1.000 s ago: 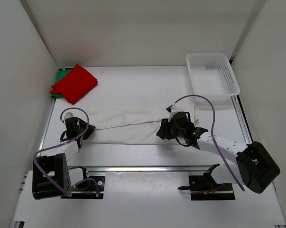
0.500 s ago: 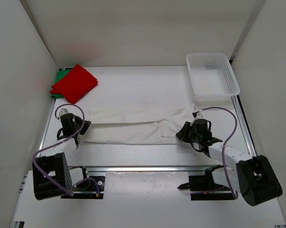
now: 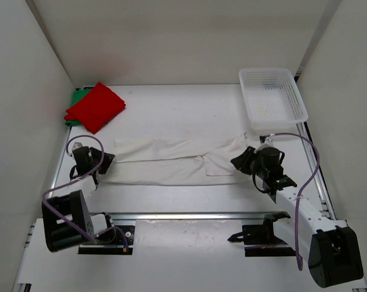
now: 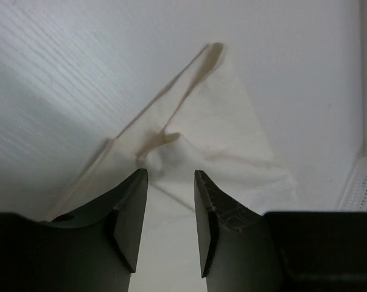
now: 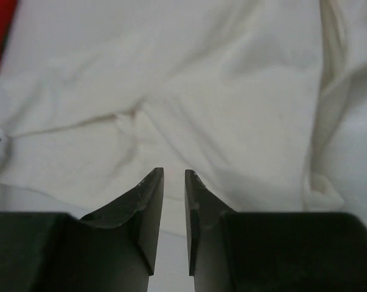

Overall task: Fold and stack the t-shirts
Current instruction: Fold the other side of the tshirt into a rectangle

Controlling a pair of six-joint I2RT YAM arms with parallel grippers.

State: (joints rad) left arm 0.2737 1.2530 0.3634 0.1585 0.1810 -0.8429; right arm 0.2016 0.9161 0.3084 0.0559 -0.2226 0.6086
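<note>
Top external view: white shirt (image 3: 171,163) lies stretched along the tabletop (image 3: 183,115) between left fingers (image 4: 131,207) and right fingers (image 5: 148,201), both pairs parted, empty; folded red shirt (image 3: 96,106) sits on green shirt (image 3: 77,97), far-left corner.

You see only a sliver of the green t-shirt (image 3: 77,97); the red t-shirt (image 3: 96,106) covers the rest. Your right wrist view cuts the red t-shirt to a corner strip. Your left wrist view clips the basket (image 4: 363,182) at the frame's right edge.
</note>
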